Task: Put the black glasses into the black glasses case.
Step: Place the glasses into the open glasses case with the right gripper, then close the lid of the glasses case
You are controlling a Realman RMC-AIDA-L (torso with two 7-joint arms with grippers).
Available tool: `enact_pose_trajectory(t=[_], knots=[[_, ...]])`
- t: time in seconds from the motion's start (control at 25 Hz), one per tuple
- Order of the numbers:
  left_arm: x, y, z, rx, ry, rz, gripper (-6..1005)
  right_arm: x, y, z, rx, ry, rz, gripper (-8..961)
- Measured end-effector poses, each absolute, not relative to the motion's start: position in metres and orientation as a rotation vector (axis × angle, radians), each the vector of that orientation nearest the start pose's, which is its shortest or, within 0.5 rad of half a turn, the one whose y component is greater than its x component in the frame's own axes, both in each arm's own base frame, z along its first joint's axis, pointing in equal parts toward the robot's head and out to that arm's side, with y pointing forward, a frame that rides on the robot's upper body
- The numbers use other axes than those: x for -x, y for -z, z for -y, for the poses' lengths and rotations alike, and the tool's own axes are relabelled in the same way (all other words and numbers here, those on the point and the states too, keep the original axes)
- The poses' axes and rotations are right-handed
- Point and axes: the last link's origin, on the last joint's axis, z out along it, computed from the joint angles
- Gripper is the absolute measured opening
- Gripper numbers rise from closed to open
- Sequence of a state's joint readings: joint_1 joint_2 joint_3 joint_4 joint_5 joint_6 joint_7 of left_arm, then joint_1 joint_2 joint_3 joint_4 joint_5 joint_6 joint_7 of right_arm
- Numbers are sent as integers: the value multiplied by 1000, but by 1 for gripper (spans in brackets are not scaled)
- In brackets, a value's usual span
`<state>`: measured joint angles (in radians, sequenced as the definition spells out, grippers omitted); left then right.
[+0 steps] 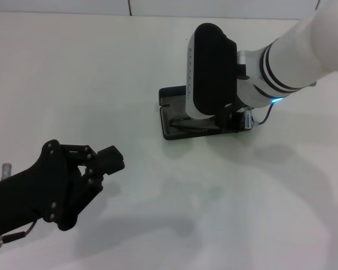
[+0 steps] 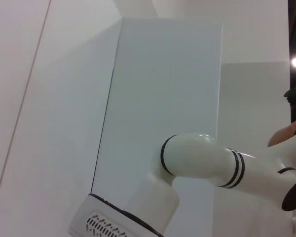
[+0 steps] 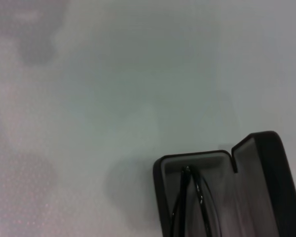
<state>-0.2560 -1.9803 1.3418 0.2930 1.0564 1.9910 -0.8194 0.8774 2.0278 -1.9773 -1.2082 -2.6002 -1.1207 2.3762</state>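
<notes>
Head view high over table (image 1: 73, 67), right wrist close above case (image 3: 266, 163), left wrist facing wall.

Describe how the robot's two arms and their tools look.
The left tool is matte black with bolted linkage plates and a thin cable behind it. The right arm is glossy white with black ring bands, a blue light, and a white-edged black housing with perforations; its tool is black.

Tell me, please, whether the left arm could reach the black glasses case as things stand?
Probably not easily. The left end effector sits raised and apart from the black glasses case, and the right arm hangs directly over the case, covering most of it. Only the case's near-left edge looks free.
</notes>
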Motion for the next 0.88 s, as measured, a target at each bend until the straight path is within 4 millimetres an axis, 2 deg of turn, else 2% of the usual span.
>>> enact_pose_trajectory(t=[0.04,0.28,0.88], knots=[[273,-8,-204,2481,1527,270,52,-88,92,-375,2668,675,303,151],[274,-8,-203,2476,1525,274,52,-85,89,-364,2684,637,310,150],[270,-12,-209,2480,1540,245,52,-87,49,-344,2690,410,132,149]])
